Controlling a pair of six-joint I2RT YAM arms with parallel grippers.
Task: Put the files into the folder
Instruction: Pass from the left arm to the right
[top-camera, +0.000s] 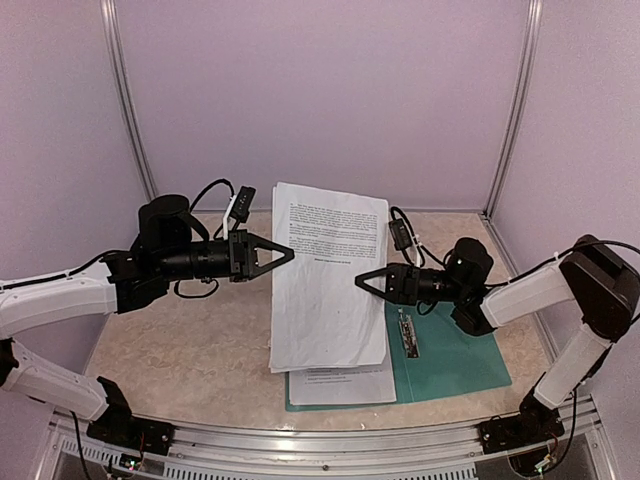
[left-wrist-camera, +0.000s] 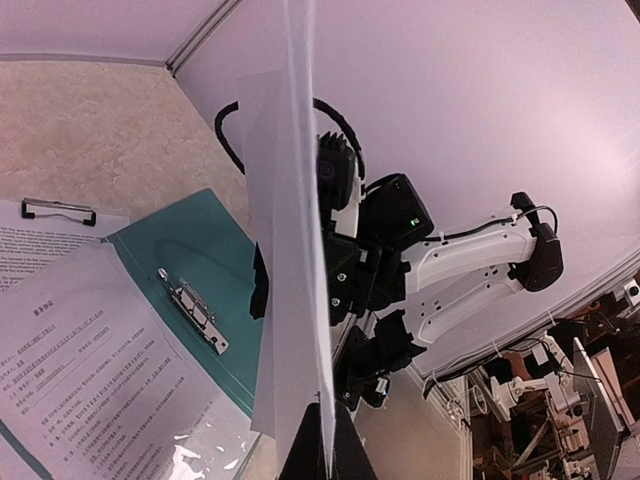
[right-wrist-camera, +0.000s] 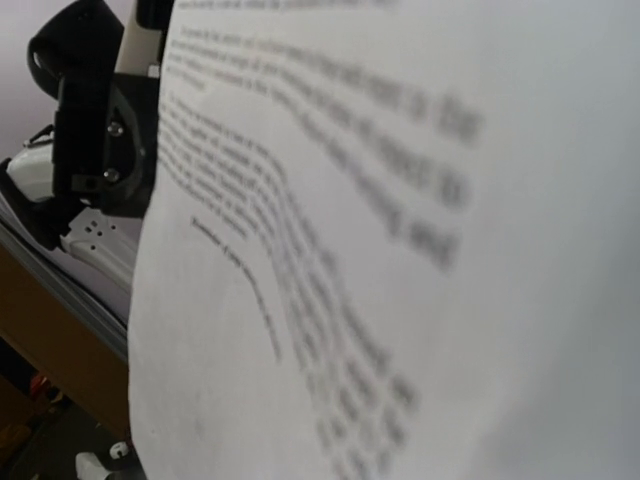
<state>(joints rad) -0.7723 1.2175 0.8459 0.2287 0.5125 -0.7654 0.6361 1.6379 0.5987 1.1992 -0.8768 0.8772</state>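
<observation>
Close to the lens and filling most of the frame: white printed sheet, blurred, lines of black text curving from upper left toward lower right. Past its left edge, upper left: black arm housing with screw heads, white casing beneath. Lower left dark brown, unclear.

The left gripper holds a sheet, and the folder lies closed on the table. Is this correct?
Not quite. The folder lies open on the table, with its inner clip bare; the top view shows this. The left gripper does hold a sheet.
</observation>
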